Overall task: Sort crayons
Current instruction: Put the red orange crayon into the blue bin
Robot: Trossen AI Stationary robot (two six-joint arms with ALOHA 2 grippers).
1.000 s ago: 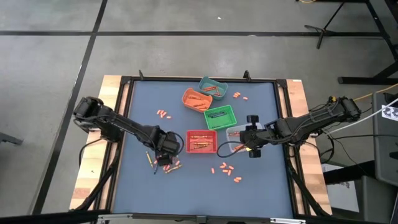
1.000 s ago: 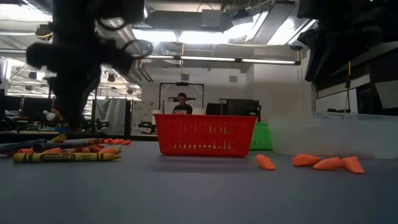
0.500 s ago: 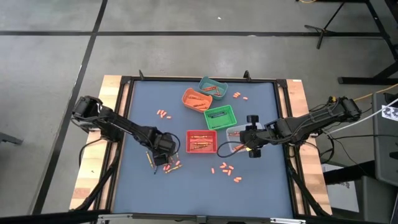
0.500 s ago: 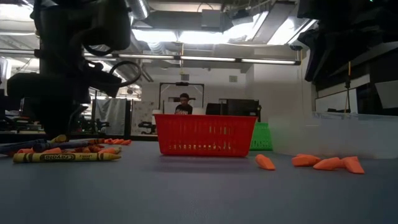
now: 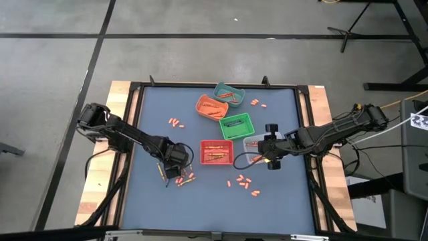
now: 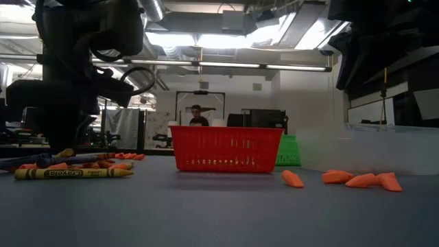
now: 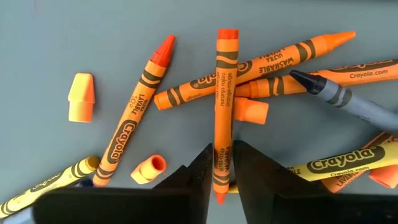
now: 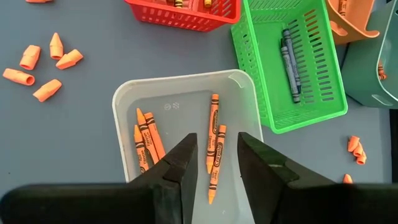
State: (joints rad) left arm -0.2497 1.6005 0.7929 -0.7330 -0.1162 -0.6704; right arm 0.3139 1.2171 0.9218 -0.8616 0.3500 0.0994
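Left wrist view: an orange crayon (image 7: 222, 106) lies lengthwise straight out from the left gripper (image 7: 222, 171), its tip between the two fingers and its flat butt end pointing away. The fingers stand close on either side of it, pinching or all but pinching its lower end. It lies across two other orange crayons that slant under it. A further orange crayon (image 7: 134, 127) lies slanted just beside it, a grey crayon (image 7: 348, 99) crosses the pile on the far side, and yellow crayons (image 7: 339, 163) lie near the fingers. Short orange stubs (image 7: 81, 96) are scattered around.

In the high view this pile (image 5: 180, 177) sits on the table (image 5: 154, 207) toward the left front, just beside the red bin (image 5: 217, 152), with the left gripper (image 5: 170, 167) down over it.

In the right wrist view the right gripper (image 8: 216, 158) hangs over a clear tray (image 8: 124, 99), fingers spread with nothing between them. Five orange crayons (image 8: 213, 130) lie in the tray, roughly parallel and lengthwise to the fingers. Beyond it a green bin (image 8: 305, 93) holds grey crayons (image 8: 289, 59), long axis the same way. More stubs (image 8: 46, 59) lie on the table near the tray.

The low view shows a yellow crayon (image 6: 72, 173) lying flat, side on, in front of the pile.
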